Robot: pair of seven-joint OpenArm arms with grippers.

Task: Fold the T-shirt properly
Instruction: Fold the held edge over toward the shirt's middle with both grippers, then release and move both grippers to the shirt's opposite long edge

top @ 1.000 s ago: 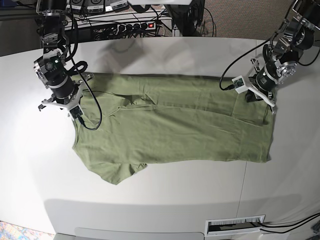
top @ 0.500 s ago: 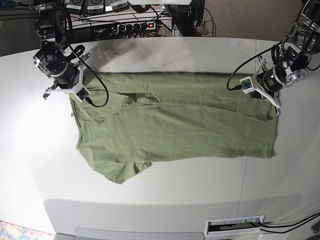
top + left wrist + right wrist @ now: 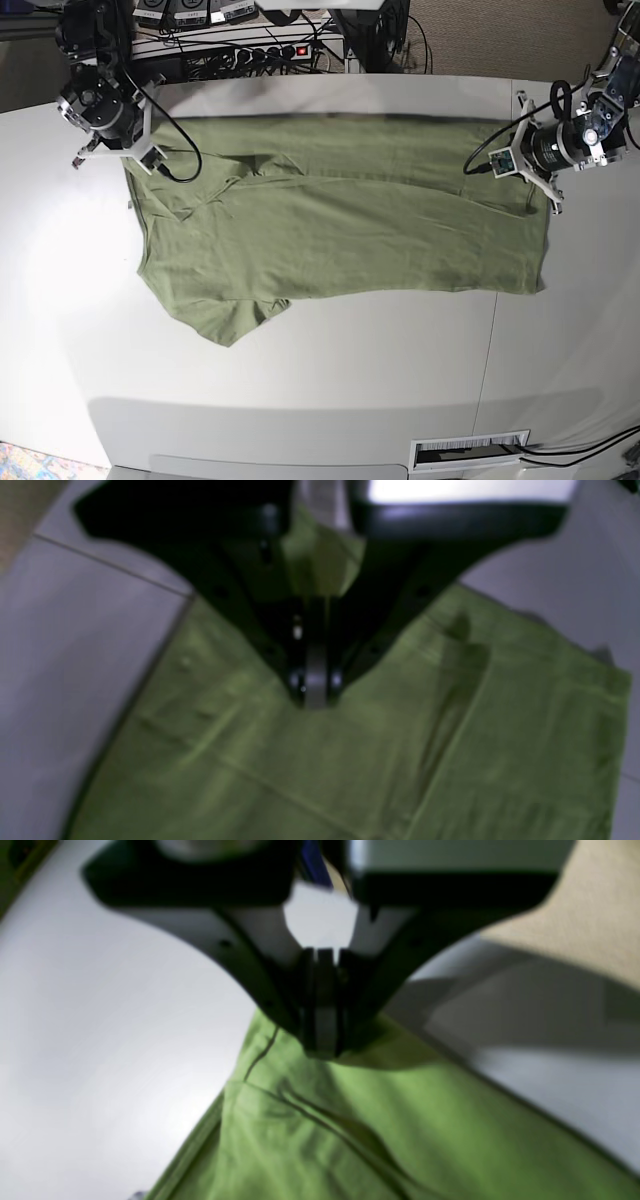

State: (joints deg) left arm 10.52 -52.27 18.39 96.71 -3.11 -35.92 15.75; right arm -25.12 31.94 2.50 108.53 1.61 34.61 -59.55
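One green T-shirt (image 3: 340, 225) lies spread across the middle of the white desk (image 3: 300, 390), folded lengthwise so a long fold edge runs across it, with a short sleeve (image 3: 232, 322) sticking out toward the near side at the base view's left. Its far edge is lifted a little at both ends, where I have hold of it. My left fingers (image 3: 315, 692) are pressed together on a pinch of the cloth, which bunches up between them in the left wrist view; that is the corner on the base view's right (image 3: 545, 195). My right fingers (image 3: 322, 1040) are likewise clamped tight on the shirt's edge, with the fabric falling away below them in soft creases; that is the corner on the base view's left (image 3: 135, 165). Both wrist views are blurred, so I cannot make out the hem detail. Beyond the desk's far edge sit a power strip (image 3: 265, 52) with a lit red switch and a tangle of black cables (image 3: 390, 40).
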